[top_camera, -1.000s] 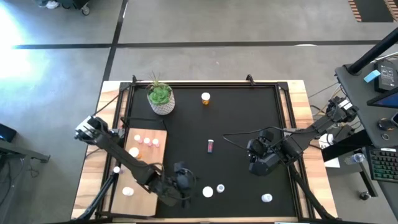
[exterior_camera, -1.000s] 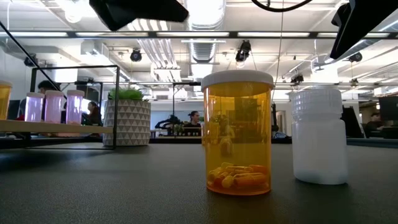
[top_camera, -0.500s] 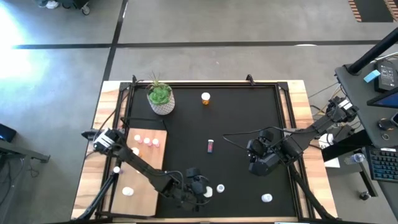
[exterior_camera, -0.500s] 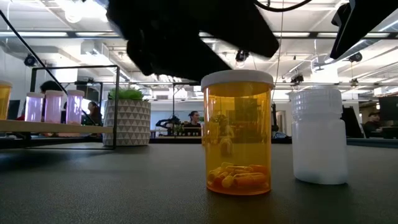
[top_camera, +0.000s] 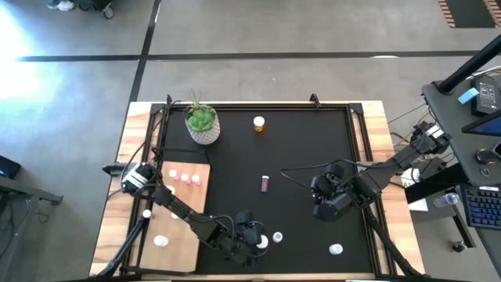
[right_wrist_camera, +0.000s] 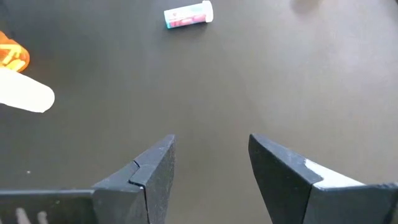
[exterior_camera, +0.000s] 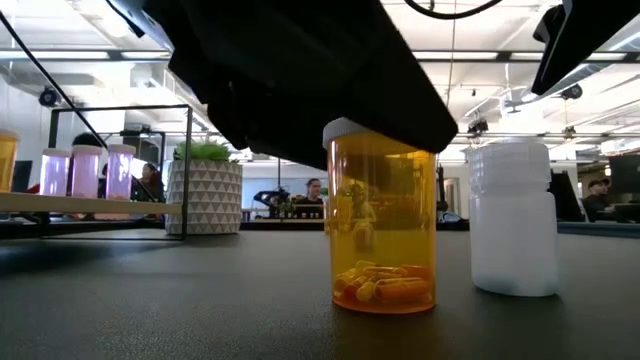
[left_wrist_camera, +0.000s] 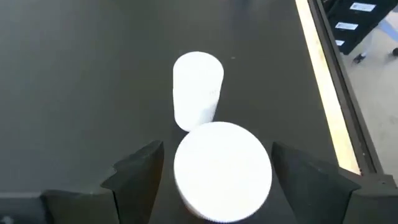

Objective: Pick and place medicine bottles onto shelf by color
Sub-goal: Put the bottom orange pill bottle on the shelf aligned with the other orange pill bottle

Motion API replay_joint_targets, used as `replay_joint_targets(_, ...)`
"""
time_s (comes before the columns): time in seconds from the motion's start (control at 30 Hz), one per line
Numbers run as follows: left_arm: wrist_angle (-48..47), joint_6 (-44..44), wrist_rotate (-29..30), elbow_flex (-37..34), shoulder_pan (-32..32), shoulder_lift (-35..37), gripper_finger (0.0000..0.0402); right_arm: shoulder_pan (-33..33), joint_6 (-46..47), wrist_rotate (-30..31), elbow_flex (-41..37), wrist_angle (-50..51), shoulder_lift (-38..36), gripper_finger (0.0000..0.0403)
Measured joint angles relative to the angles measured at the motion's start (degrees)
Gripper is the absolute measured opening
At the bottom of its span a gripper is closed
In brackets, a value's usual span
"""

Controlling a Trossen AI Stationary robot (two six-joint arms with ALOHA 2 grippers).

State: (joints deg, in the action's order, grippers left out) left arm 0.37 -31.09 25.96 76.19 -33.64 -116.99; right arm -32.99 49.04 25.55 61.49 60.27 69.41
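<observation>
- High view: the left gripper [top_camera: 252, 239] sits at the near edge of the black mat [top_camera: 305, 157], over a white-capped bottle [top_camera: 261, 241]; a second white cap [top_camera: 277, 236] stands just beside it. The right gripper [top_camera: 325, 205] hangs over bare mat, well apart from any bottle. The shelf [top_camera: 182, 223] lies on the counter's left side with three pink bottles [top_camera: 185, 178] along its far edge and one white cap [top_camera: 160, 241] near its front. A pink bottle [top_camera: 265, 184] lies on its side mid-mat, an orange one [top_camera: 258, 123] stands near the far edge by the plant pot [top_camera: 203, 125], and another bottle [top_camera: 336, 250] is at the near right.
- Low view: the orange bottle [exterior_camera: 382, 215] stands upright with pills inside; the dark left gripper covers part of its cap. A white bottle [exterior_camera: 512, 218] stands just beside it.
- Left wrist view: fingers [left_wrist_camera: 134, 171] spread wide on either side of the white cap [left_wrist_camera: 222, 170], not touching it; the white bottle [left_wrist_camera: 196, 88] stands beyond.
- Right wrist view: fingers [right_wrist_camera: 155, 165] part-open, holding nothing, above the mat; the tipped pink bottle [right_wrist_camera: 188, 15] lies beyond.
</observation>
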Motion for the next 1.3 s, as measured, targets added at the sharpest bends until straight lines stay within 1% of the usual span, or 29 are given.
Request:
replay_joint_targets(0.3, -1.5, 0.3, -0.2, -0.2, 0.2, -0.1, 0.0276, 0.0, 0.0, 0.0, 0.0, -1.2, 0.0, 0.0194)
replay_joint_targets(0.4, -1.9, 0.4, -0.2, -0.2, 0.2, -0.1, 0.0257, 0.0, 0.0, 0.0, 0.0, -1.2, 0.0, 0.0194)
replay_joint_targets(0.67, -2.0, 0.4, -0.2, -0.2, 0.2, 0.4, 0.0189, 0.0, 0.0, 0.0, 0.0, -1.3, 0.0, 0.0194)
replay_joint_targets(0.8, -2.0, 0.3, -0.2, 0.1, 0.2, 1.7, 0.0178, 0.0, 0.0, 0.0, 0.0, -1.4, 0.0, 0.0194)
replay_joint_targets(1.0, -5.8, 0.4, 0.7, -0.3, 0.2, 6.8, 0.0189, 0.0, 0.0, 0.0, 0.0, -2.4, 0.0, 0.0194)
replay_joint_targets(1.13, -12.8, 1.7, 2.9, -0.6, 0.3, 11.4, 0.0189, 0.0, 0.0, 0.0, 0.0, -2.5, 0.0, 0.0194)
replay_joint_targets(1.3, -21.1, 4.2, 3.8, -0.8, 0.3, 18.0, 0.019, 0.0, 0.0, 0.0, 0.0, -2.7, 0.0, 0.0194)
